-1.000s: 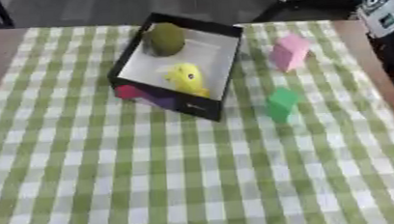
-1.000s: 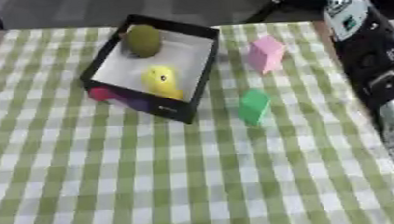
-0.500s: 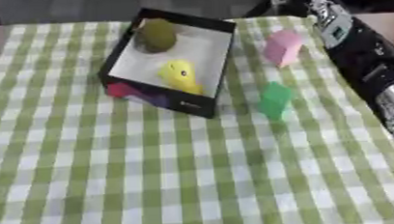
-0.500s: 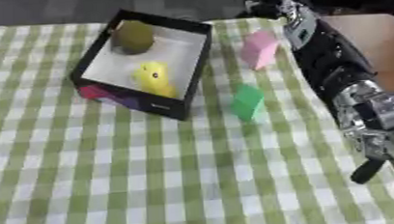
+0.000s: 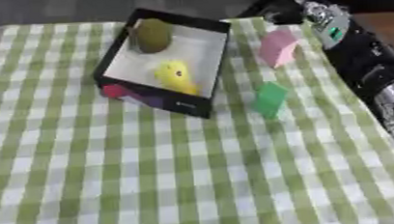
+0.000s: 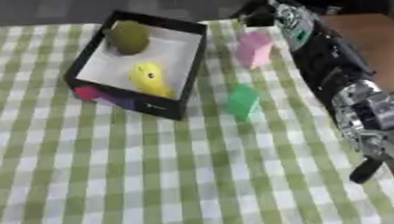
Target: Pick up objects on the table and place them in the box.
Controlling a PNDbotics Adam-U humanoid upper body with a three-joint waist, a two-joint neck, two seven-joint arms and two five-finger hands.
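A black box [image 5: 162,100] with a white floor stands tilted at the far middle of the table. Inside it lie an olive round object [image 5: 152,35] and a yellow object [image 5: 175,76]. A pink block [image 5: 278,48] stands to the right of the box, and a green block [image 5: 270,98] stands nearer, by the box's front right corner. My right arm [image 6: 320,64] stretches along the right side toward the far edge. Its hand [image 5: 281,12] is a dark blurred shape beyond the pink block, touching neither block. My left hand is nowhere in sight.
A green and white checked cloth [image 5: 153,174] covers the table. Bare brown tabletop [image 6: 361,33] shows past the cloth's right edge, under the arm. Pink and purple patches [image 5: 114,91] mark the box's outer front wall.
The camera has shifted, so the whole scene sits differently. My right arm has come in from the upper right corner and now reaches along the right side. The blocks stay in place.
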